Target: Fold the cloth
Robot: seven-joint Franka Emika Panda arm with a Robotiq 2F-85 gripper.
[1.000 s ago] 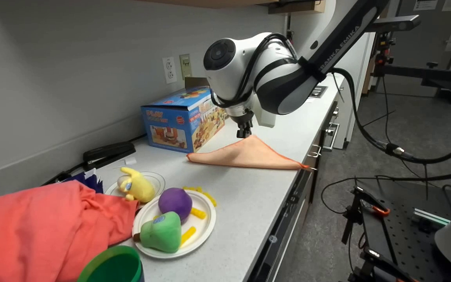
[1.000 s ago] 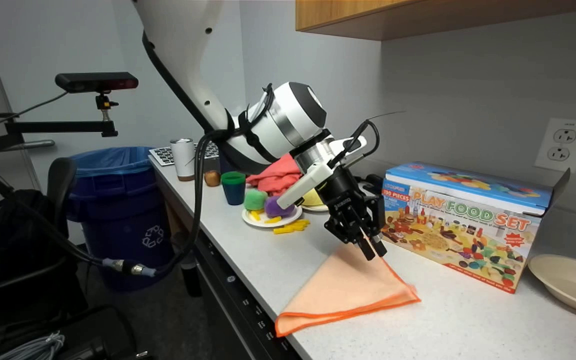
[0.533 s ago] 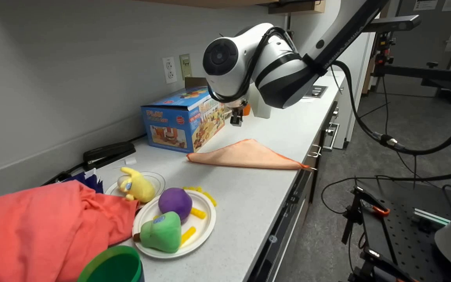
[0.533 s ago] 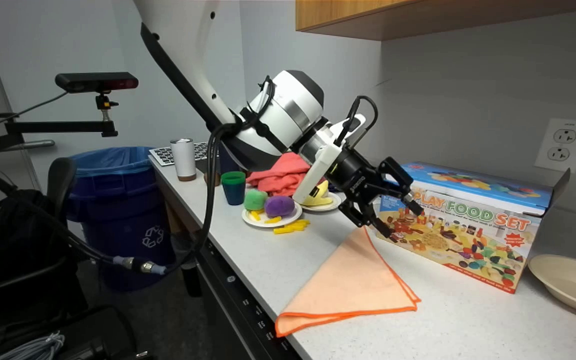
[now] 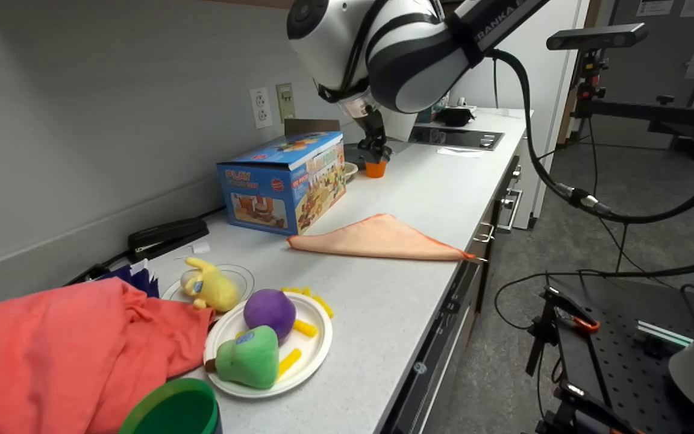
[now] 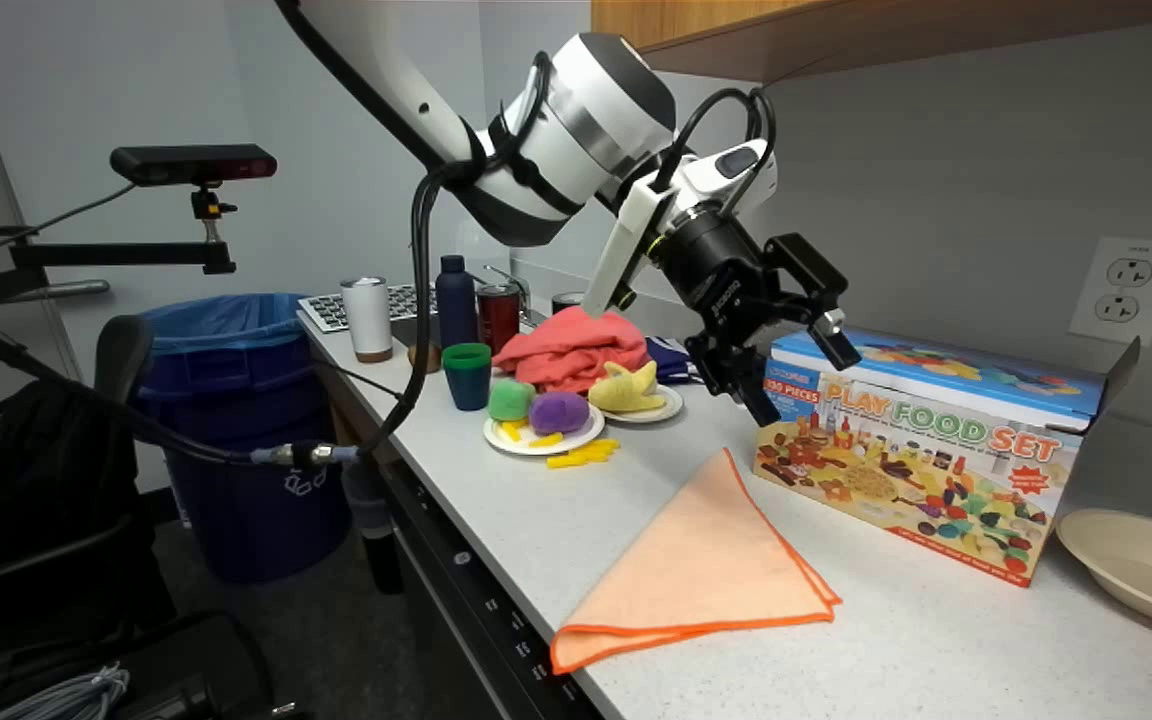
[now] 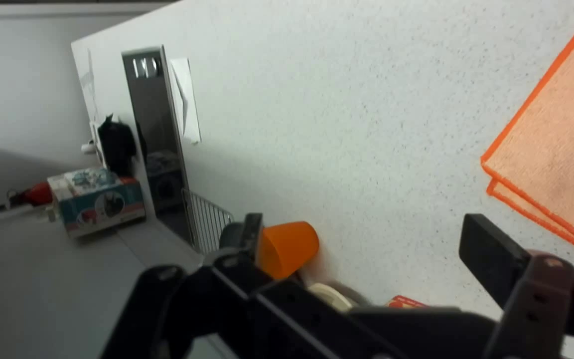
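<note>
End effector (image 6: 808,388) risen higher, 1 folded cloth (image 6: 701,560), 1 blue box (image 6: 921,470)

Thin peach fabric cloth (image 7: 563,144), cut off by right edge in wrist view, round orange cup (image 7: 294,245), partly hidden behind black two-fingered gripper (image 7: 366,239)

In an exterior view you look from above along the desk (image 5: 371,295) toward one o'clock, coral-red fabric (image 5: 82,355) close at eight. In an exterior view you face roughly the opposite way, the desk receding toward eleven o'clock, the cloth (image 6: 701,570) near at five. Both exterior views share the cloth, blue box (image 6: 926,465) and coral-red fabric. The wrist view looks, tilted, past the nearby end effector (image 7: 366,239) across the desk toward ten o'clock, the cloth at three.
</note>
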